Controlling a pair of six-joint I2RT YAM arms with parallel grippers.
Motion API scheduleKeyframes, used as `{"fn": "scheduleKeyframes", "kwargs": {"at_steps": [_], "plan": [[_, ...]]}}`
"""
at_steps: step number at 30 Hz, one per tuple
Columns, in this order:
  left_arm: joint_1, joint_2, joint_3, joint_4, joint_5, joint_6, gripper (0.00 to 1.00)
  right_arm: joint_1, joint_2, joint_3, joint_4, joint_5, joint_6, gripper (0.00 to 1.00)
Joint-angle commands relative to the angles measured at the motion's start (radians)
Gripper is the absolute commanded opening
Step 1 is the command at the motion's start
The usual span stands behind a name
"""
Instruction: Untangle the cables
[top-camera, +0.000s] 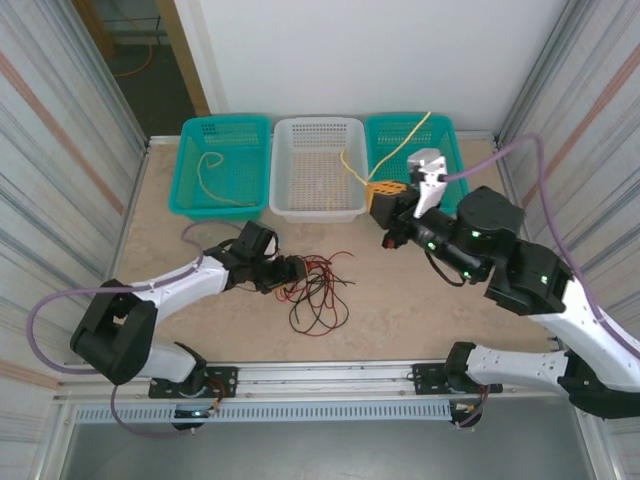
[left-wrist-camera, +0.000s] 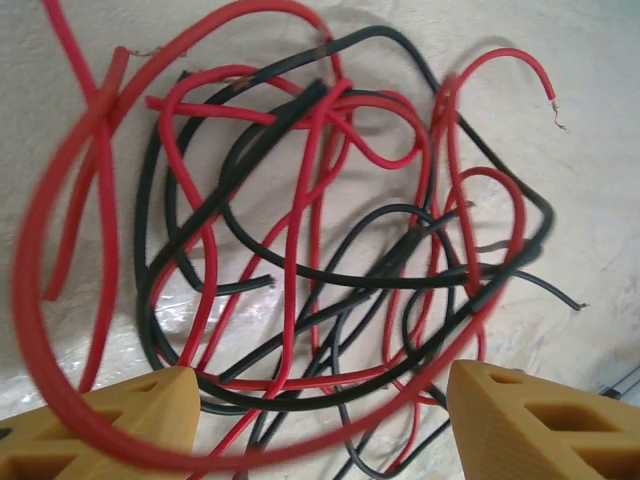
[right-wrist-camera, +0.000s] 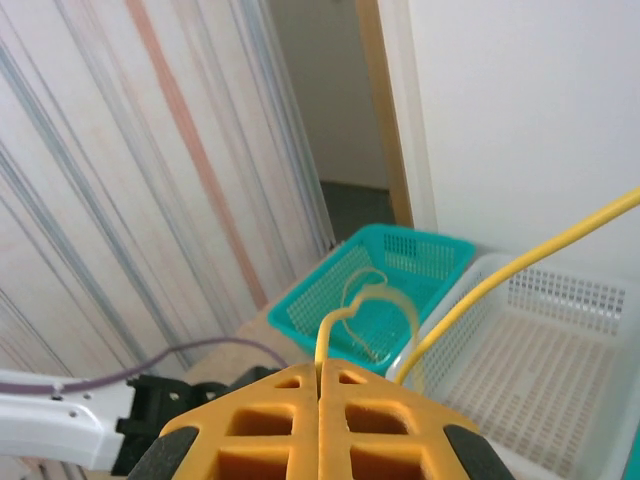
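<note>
Right end effector (right-wrist-camera: 320, 390), clamped on a yellow cable (right-wrist-camera: 520, 263), holds it above the far baskets (top-camera: 318, 121), likely for sorting; left end effector (left-wrist-camera: 320, 400), jaws apart, hovers over the red-black tangle (left-wrist-camera: 320, 230) on the worktop (top-camera: 420, 310).

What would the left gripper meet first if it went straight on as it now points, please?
Likely the tangle of red and black cables ahead of the left gripper; a red loop looks nearest its open fingers, though depth is unclear.

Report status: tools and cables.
Left tool open at red-black tangle. Right tool shut on yellow cable, aloft near white basket. No obstruction seen.
</note>
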Motion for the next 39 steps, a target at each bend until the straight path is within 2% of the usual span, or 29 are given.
{"fn": "scheduleKeyframes", "kwargs": {"at_steps": [1, 4, 6, 10, 15, 18, 23, 27, 30, 35, 39], "plan": [[0.011, -0.02, -0.001, 0.014, 0.023, -0.014, 0.68, -0.006, -0.012, 0.021, 0.018, 0.025, -0.023, 0.0], [0.011, -0.113, 0.046, -0.041, 0.039, 0.01, 0.71, -0.005, 0.004, 0.013, 0.0, 0.023, -0.011, 0.0], [0.012, -0.194, 0.112, -0.133, 0.005, 0.048, 0.74, -0.005, 0.015, 0.001, -0.002, 0.019, -0.002, 0.0], [0.016, -0.328, 0.284, -0.336, -0.119, 0.181, 0.79, -0.006, 0.035, -0.023, 0.006, 0.014, 0.01, 0.0], [0.037, -0.402, 0.449, -0.453, -0.172, 0.36, 0.81, -0.01, 0.08, -0.034, 0.011, -0.032, 0.029, 0.0], [0.037, -0.429, 0.487, -0.392, -0.101, 0.453, 0.81, -0.015, 0.108, -0.036, 0.01, -0.088, 0.046, 0.0], [0.037, -0.409, 0.482, -0.258, 0.004, 0.512, 0.81, -0.036, 0.135, -0.046, 0.034, -0.179, 0.083, 0.0], [0.035, -0.326, 0.498, -0.238, 0.068, 0.499, 0.79, -0.05, 0.14, -0.05, 0.055, -0.236, 0.106, 0.0], [0.027, -0.285, 0.486, -0.216, 0.069, 0.469, 0.77, -0.058, 0.142, -0.047, 0.06, -0.261, 0.112, 0.0], [0.025, -0.249, 0.461, -0.174, 0.116, 0.432, 0.67, -0.066, 0.136, -0.049, 0.071, -0.279, 0.118, 0.0], [0.024, -0.231, 0.446, -0.143, 0.133, 0.405, 0.65, -0.069, 0.132, -0.056, 0.08, -0.288, 0.121, 0.0]]}}
